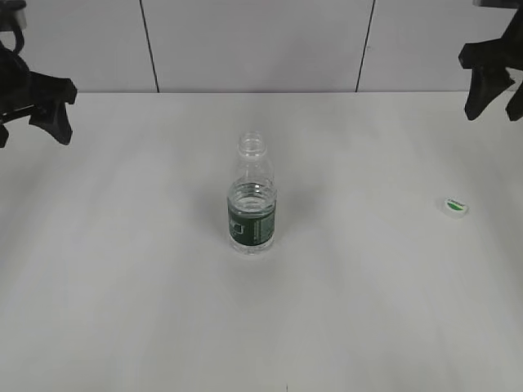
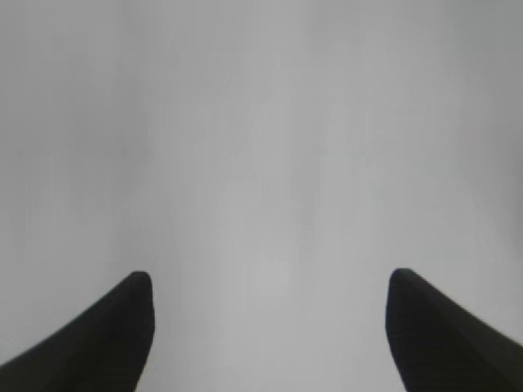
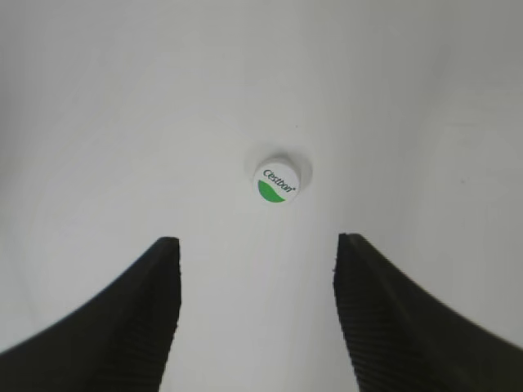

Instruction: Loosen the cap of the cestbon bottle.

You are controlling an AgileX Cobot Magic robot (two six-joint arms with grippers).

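Note:
The cestbon bottle [image 1: 252,204] stands upright at the table's middle, clear and ribbed with a dark green label band; its neck is open, with no cap on it. The cap [image 1: 456,206], white with a green mark, lies flat on the table at the right. It also shows in the right wrist view [image 3: 277,183], ahead of the jaws. My right gripper [image 3: 255,245] is open and empty, raised at the far right [image 1: 494,110]. My left gripper [image 2: 268,282] is open and empty, raised at the far left [image 1: 33,126], over bare table.
The white table [image 1: 122,286] carries only the bottle and the cap. A pale panelled wall [image 1: 261,41] stands behind the table's far edge.

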